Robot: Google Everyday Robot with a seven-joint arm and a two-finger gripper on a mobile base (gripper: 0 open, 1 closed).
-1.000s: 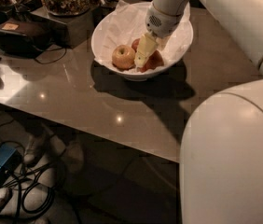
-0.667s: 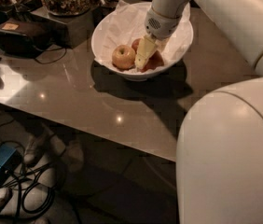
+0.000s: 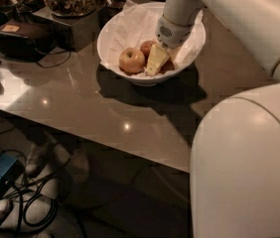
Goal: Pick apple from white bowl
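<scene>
Pale tool (image 3: pixel 158 59) down inside large round paper-lined white bowl (image 3: pixel 130 78), near far edge of grey tabletop (image 3: pixel 95 113). Spread or pinching: cannot tell. Centre on one round reddish apple (image 3: pixel 148 47), grip firmly, lift straight, avoid snagging paper.

Whole robot is glossy cream-white plastic. The fat tube-shaped cream arm (image 3: pixel 229 14) has one small dark dot up top and a thin seam line near the joint. Its round wrist cuff (image 3: pixel 172 26) has a patch of dark pinholes, like a speaker grille. The pale yellowish wedge-shaped gripper (image 3: pixel 157 62) sits down in the large round white bowl (image 3: pixel 145 79). A big rounded cream shell (image 3: pixel 249 167) fills the near right.
</scene>
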